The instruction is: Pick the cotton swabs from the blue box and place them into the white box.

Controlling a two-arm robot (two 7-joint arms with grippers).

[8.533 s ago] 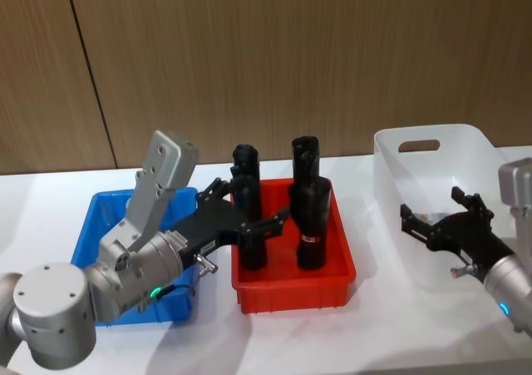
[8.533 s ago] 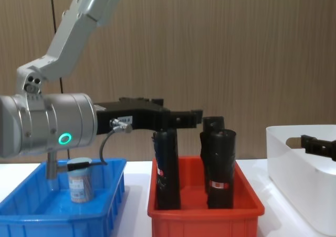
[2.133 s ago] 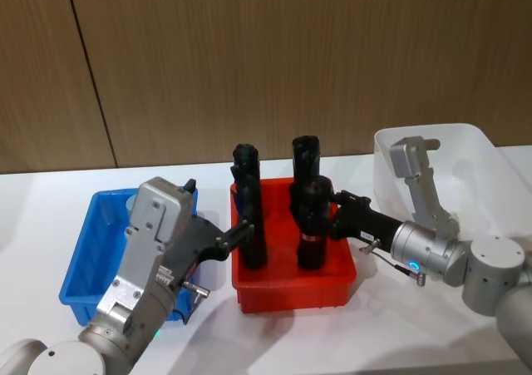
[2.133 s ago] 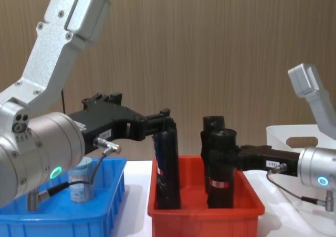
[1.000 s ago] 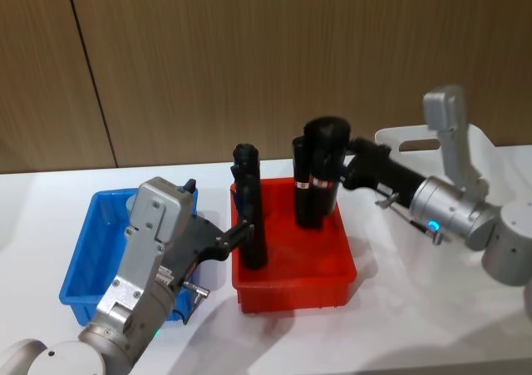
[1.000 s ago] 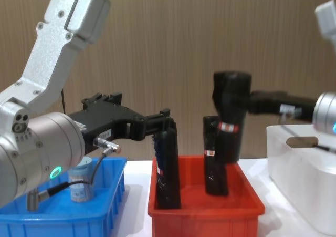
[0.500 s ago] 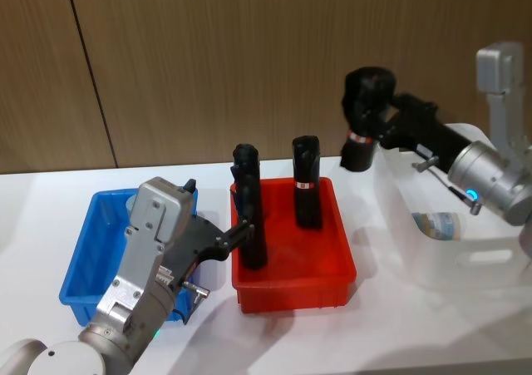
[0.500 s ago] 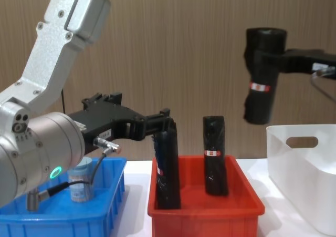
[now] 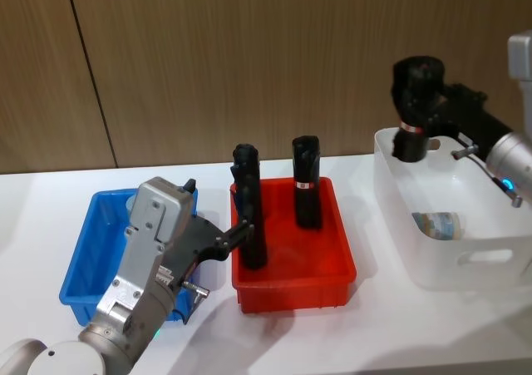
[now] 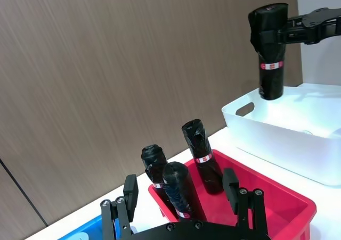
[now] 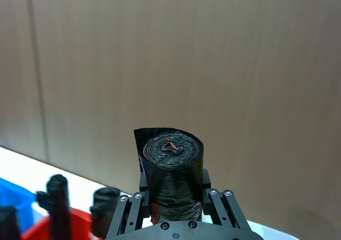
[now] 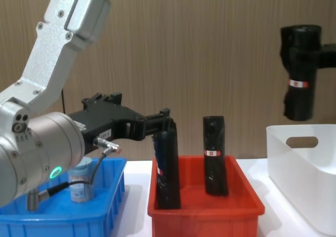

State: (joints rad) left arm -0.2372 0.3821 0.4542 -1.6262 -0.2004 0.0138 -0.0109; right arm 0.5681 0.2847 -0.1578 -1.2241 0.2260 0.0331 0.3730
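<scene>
My right end effector [image 9: 418, 132], at the upper right, is shut tight on a black roll [image 12: 298, 74] over the white box [image 9: 453, 250], not a cotton swabs jar [image 12: 81, 183], which waits in the blue box [image 12: 52, 218] at the lower left, so next I should go for it.

Setting: indoor robot test bench, likely a lab or demo room. White tabletop [image 9: 416, 325] set against a brown wood-grain panelled wall [image 9: 249, 59]. 3 plastic sorting bins in a row: blue [image 9: 79, 263], red [image 9: 337, 267], white [image 9: 465, 271].
</scene>
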